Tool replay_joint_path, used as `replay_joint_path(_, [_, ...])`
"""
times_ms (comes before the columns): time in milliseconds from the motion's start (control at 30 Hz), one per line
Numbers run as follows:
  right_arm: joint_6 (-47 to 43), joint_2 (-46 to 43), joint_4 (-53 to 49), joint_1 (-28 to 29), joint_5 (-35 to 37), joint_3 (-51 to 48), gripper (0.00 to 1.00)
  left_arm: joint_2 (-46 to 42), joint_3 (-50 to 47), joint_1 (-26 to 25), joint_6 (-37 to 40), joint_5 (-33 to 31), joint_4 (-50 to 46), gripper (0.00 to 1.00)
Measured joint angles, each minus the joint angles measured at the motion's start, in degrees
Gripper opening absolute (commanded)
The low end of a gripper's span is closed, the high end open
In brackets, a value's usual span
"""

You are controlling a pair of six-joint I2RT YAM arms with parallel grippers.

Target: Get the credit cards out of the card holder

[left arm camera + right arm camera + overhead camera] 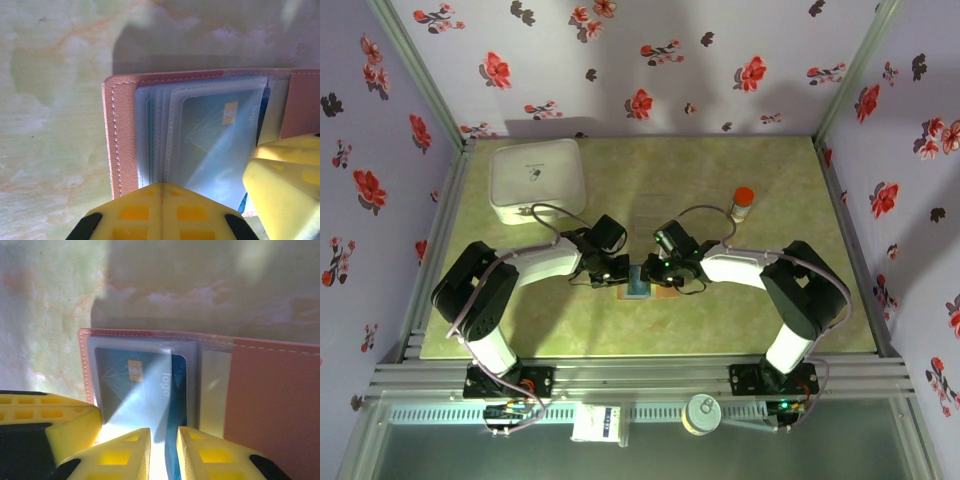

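L pincer (pixel 161 190) pressed together on holder (pixel 120 140) near edge; R pincer (pixel 164 434) narrow gap at blue card (pixel 145 390), grip unclear.

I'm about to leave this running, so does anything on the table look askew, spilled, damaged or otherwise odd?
Nothing stands out. The card holder lies open and flat, with a blue card sitting straight inside it. No tear or spill is visible. The red-capped bottle stands upright.
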Motion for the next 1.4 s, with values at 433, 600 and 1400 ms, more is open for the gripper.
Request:
replay_joint_path(433, [-0.26,-3.17,-5.01,0.00,2.67,0.00,0.27,-0.02,0.39,0.00,0.33,-0.83,-1.29,0.00])
replay_joint_path(600, [-0.44,-5.42,-5.29,-0.07,2.86,-0.02,0.31,-0.17,0.70,0.00,0.37,-0.87,-1.88,0.00])
replay_joint_path(1400, [0.66,-4.35,2.01,-4.63,-1.29,-5.97,0.31,5.25,7.45,-1.40,1.53,1.53,-4.35,0.00])
